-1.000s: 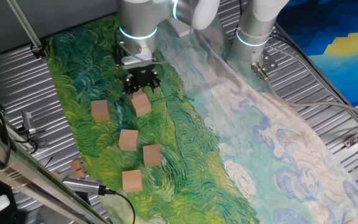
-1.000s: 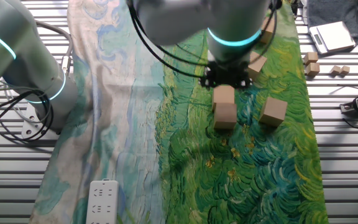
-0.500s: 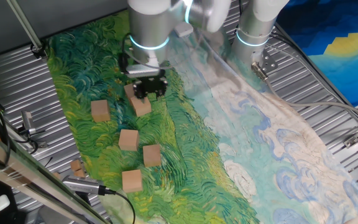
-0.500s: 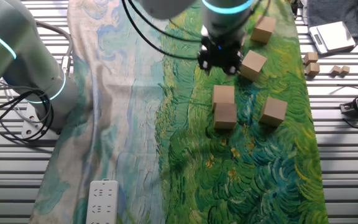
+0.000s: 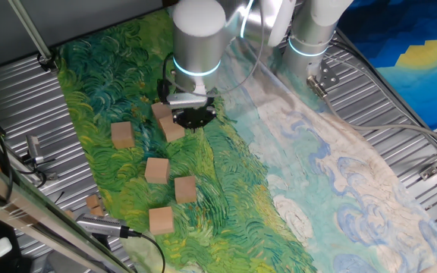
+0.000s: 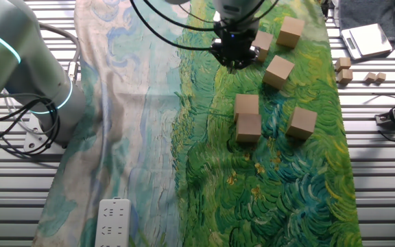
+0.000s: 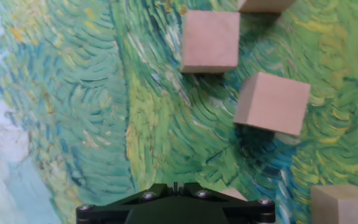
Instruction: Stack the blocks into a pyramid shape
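Note:
Six tan wooden blocks lie on the green painted cloth. In one fixed view two of them touch, one (image 5: 161, 111) right behind the other (image 5: 173, 129). The rest lie apart: one at the left (image 5: 123, 135), one in the middle (image 5: 156, 170), one nearer (image 5: 185, 189) and one at the front (image 5: 161, 220). My gripper (image 5: 193, 121) hangs just right of the touching pair, shut and holding nothing. In the other fixed view the gripper (image 6: 233, 63) is left of a loose block (image 6: 260, 42). The hand view shows a square block (image 7: 210, 40) and a tilted one (image 7: 272, 102) ahead of the gripper (image 7: 176, 186).
A small tan scrap (image 5: 93, 203) lies at the cloth's left edge. My arm's base (image 5: 309, 38) stands behind, beside the pale part of the cloth. A white power strip (image 6: 115, 223) lies on the cloth. Ridged metal table (image 5: 21, 98) surrounds the cloth.
The gripper has left the touching pair of blocks and moved sideways away from them, and its fingers have come together. The blocks have not moved.

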Controlling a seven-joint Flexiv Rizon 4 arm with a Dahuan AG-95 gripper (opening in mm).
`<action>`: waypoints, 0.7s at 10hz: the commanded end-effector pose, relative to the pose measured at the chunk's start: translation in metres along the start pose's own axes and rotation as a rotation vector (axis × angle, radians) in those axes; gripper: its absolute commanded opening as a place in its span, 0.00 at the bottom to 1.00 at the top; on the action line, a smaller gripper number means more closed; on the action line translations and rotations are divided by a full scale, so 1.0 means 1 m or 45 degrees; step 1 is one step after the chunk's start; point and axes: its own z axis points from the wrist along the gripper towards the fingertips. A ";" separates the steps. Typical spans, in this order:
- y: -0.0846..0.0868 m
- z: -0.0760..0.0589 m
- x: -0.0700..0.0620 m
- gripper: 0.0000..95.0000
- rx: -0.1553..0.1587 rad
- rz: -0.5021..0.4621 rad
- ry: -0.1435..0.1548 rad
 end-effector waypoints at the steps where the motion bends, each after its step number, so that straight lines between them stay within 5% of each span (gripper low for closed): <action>1: 0.002 -0.003 0.002 0.00 -0.004 0.051 -0.007; 7: 0.002 -0.003 0.002 0.00 -0.006 0.083 0.007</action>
